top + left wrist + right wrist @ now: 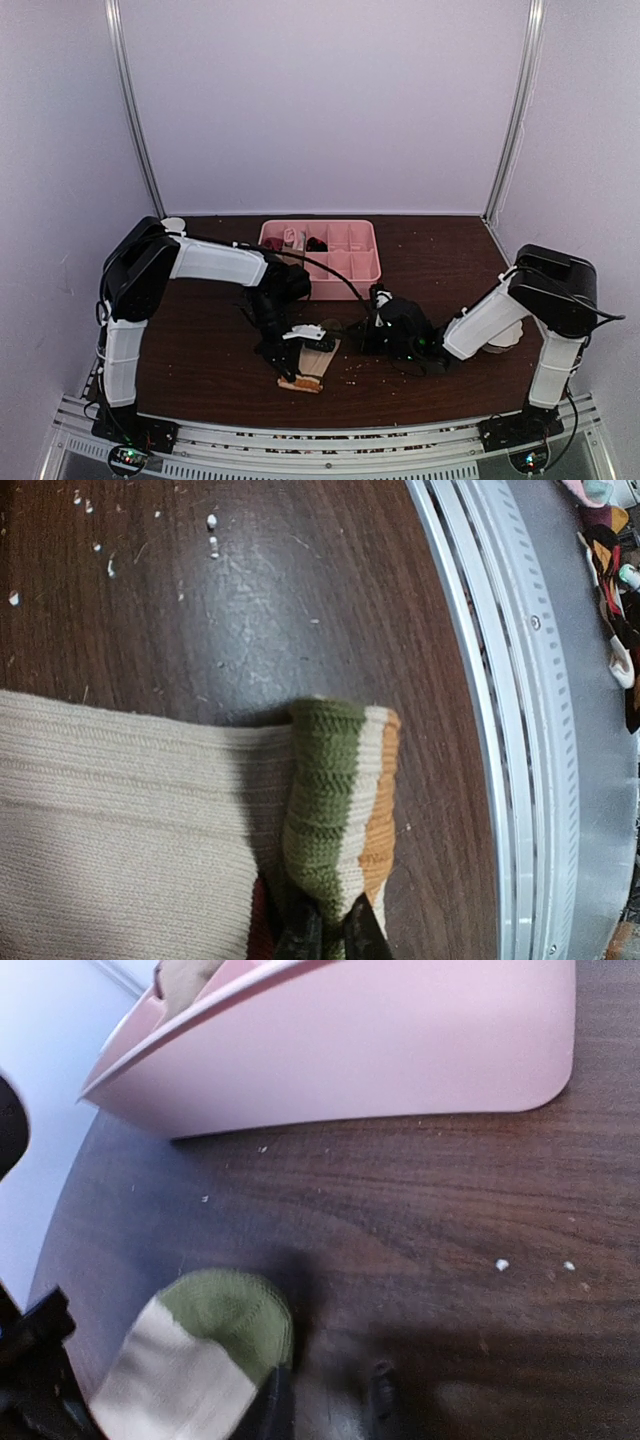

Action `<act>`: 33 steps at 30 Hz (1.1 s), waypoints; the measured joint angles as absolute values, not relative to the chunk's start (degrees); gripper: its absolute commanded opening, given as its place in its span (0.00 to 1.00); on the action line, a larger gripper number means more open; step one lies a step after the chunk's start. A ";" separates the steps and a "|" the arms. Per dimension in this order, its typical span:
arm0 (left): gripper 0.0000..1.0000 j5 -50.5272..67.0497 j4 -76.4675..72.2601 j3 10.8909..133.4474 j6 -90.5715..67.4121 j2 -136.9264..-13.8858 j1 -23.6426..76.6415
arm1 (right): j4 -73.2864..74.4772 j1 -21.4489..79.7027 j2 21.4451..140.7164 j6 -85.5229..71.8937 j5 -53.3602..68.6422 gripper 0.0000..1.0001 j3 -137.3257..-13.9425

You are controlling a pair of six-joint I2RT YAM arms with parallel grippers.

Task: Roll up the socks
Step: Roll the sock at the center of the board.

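Note:
A beige-tan sock lies flat near the table's front edge, between the two arms. In the left wrist view its ribbed body spreads to the left, and the cuff, striped olive, cream and orange, is folded up. My left gripper is shut on that cuff; from above it sits at the sock's left side. A dark red patch shows beside the fingers. My right gripper hovers low with its jaws slightly apart over bare wood. The sock's olive toe lies just left of its left finger.
A pink divided tray stands at the back centre with small items in its left cells; its side wall fills the top of the right wrist view. A white bowl sits behind the right arm. A metal rail runs along the near edge.

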State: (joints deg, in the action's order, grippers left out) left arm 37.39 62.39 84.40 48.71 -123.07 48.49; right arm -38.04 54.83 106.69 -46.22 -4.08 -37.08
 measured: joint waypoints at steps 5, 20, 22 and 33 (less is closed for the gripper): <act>0.02 37.67 63.59 85.45 48.12 -123.92 48.36 | -47.42 54.89 98.45 -42.54 -5.78 0.42 -24.97; 0.01 40.32 68.36 89.80 43.90 -128.38 47.18 | -63.53 82.19 95.59 -8.32 -13.91 0.48 -10.13; 0.01 40.07 68.66 90.24 42.76 -128.68 47.18 | -59.35 84.38 95.33 -2.04 -13.96 0.48 -15.88; 0.01 38.94 69.84 91.79 38.59 -129.67 47.48 | -47.29 79.55 103.02 19.99 -4.71 0.42 -34.33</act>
State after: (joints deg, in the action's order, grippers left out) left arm 38.94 69.84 91.79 38.59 -129.67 47.48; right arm -47.29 79.55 103.02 19.99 -4.71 -34.33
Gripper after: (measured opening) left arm 0.025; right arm 0.424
